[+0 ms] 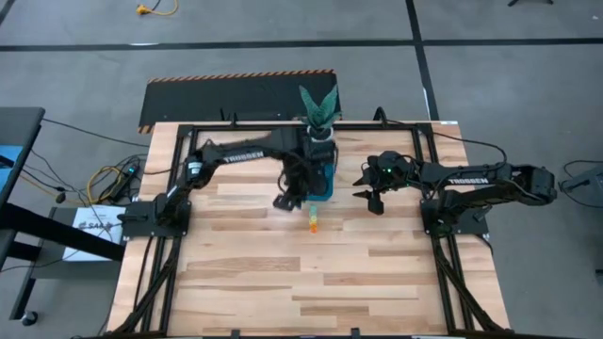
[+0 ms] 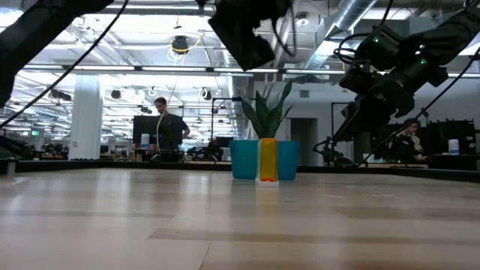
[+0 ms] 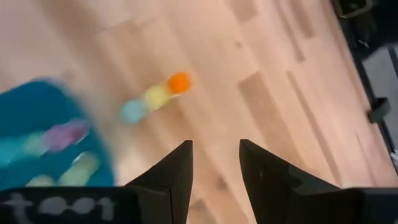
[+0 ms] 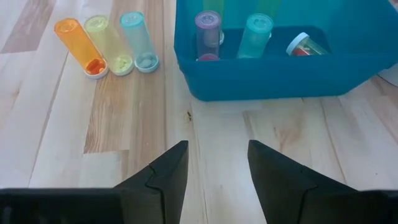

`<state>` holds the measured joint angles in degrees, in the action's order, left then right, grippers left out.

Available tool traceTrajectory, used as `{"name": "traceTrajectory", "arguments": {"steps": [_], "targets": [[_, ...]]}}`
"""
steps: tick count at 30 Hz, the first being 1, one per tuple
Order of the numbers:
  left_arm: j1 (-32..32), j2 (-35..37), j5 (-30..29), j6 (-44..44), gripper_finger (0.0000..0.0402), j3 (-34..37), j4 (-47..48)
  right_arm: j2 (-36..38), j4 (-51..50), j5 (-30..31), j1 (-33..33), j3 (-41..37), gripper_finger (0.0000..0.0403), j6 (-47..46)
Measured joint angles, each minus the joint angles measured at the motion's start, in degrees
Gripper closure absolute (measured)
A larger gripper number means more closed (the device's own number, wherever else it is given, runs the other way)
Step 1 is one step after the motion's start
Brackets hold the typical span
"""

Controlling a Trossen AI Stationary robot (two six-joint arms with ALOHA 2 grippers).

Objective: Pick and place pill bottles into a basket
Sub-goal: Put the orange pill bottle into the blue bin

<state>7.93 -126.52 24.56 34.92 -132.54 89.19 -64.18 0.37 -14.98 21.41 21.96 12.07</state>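
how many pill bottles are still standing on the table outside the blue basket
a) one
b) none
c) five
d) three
d: the right wrist view shows an orange bottle, a yellow-green bottle and a light blue bottle standing in a row on the table beside the basket, which already holds others.

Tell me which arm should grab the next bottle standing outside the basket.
Probably left. The left gripper hangs open beside the three standing bottles, just outside the basket. The right gripper, also open, sits farther away.
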Motion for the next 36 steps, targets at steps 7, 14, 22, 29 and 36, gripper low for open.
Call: {"name": "traceTrajectory", "arguments": {"steps": [7, 14, 22, 29, 36], "targets": [[-8.05, -0.09, -1.27, -2.04, 0.0282, 0.47, 0.85, 0.00, -0.03, -0.10, -0.04, 0.00, 0.0244, -0.66], [-12.16, -0.11, -1.27, -5.65, 0.0282, 0.47, 0.85, 0.00, -0.01, -3.69, -4.04, 0.00, 0.0244, -0.32], [-13.78, -0.11, -0.35, -7.24, 0.0282, 0.47, 0.50, 0.00, 0.05, -8.04, -12.40, 0.00, 0.0244, 3.27], [-14.77, -0.17, 6.88, -6.68, 0.0283, 5.35, -7.60, 0.00, 0.03, -7.60, -15.45, 0.00, 0.0244, -1.13], [-15.00, -0.04, 6.27, -12.69, 0.0299, 14.92, -12.27, 0.00, -0.29, -7.48, -16.04, 0.00, 0.0244, -8.32]]}}
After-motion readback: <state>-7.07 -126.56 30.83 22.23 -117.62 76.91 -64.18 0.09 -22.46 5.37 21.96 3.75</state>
